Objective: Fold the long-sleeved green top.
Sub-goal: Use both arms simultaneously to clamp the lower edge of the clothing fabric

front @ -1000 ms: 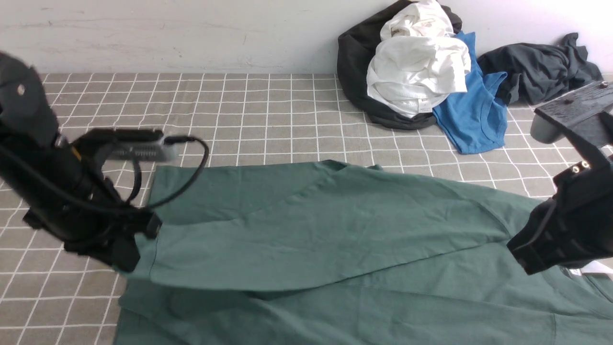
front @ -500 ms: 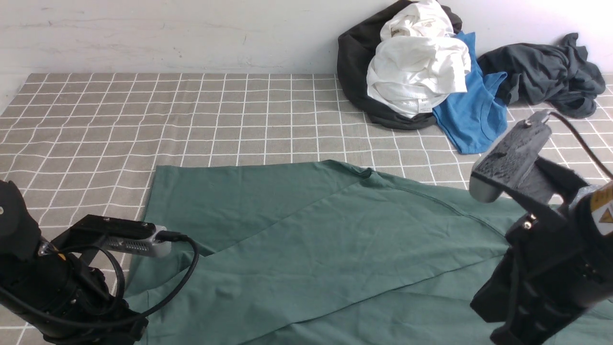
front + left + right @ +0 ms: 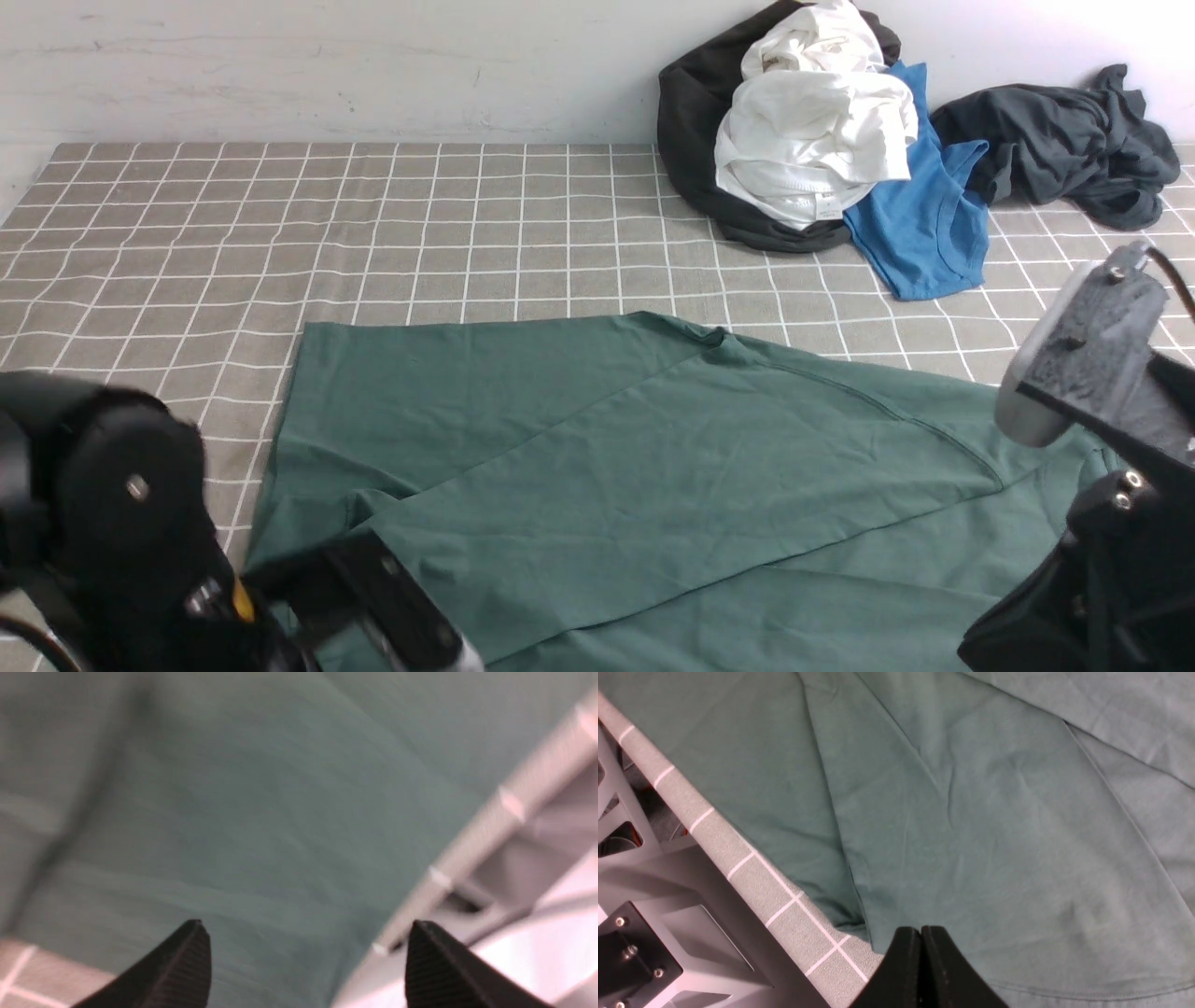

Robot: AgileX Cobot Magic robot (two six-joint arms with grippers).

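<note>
Left gripper [image 3: 308, 961]: jaws wide apart above green cloth, nothing between them, so the fabric beneath lies free
Right gripper [image 3: 920, 940]: jaws pressed together over the cloth by the near edge of the counter [image 3: 784, 896], gripping nothing I can see (probably just parked clear)
Green long-sleeved top [image 3: 653, 467]: spread flat on the checked counter, one sleeve laid slantwise across the body, seemingly a first fold
Far side: white garment [image 3: 812, 140], blue top [image 3: 924, 233] and charcoal garment [image 3: 1055, 149] heaped against the wall, well apart from the folding area
</note>
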